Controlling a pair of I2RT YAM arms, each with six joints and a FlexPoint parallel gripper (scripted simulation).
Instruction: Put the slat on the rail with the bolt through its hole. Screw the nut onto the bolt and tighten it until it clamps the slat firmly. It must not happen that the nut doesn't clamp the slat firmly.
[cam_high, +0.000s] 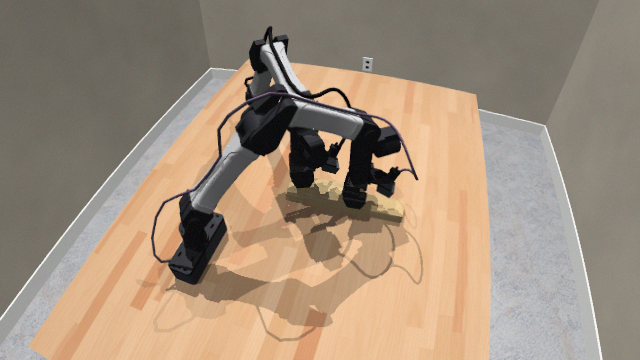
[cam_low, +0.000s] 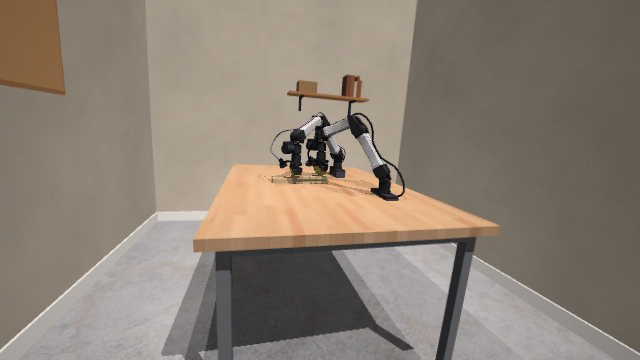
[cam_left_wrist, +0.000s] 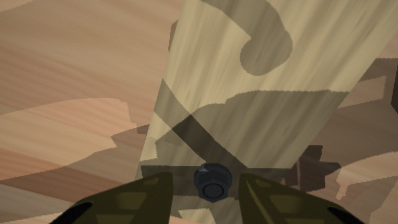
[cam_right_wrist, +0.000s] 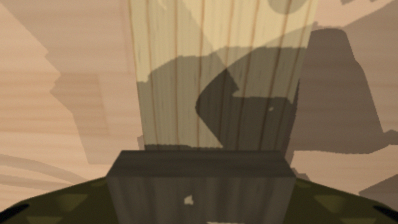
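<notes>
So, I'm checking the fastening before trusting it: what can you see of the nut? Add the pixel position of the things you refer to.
The nut (cam_left_wrist: 212, 181) looks like dark blue-grey metal, six-sided at the top above a wider, rounded base, with a ring in its upper face. It sits on the pale wood (cam_left_wrist: 215, 112) (cam_high: 390, 206) (cam_low: 300, 180), roughly upright, between the open fingertips of the left gripper (cam_left_wrist: 205, 181) (cam_high: 302, 185) (cam_low: 320, 172). A gap shows on each side. Whether it clamps firmly can't be told.
</notes>
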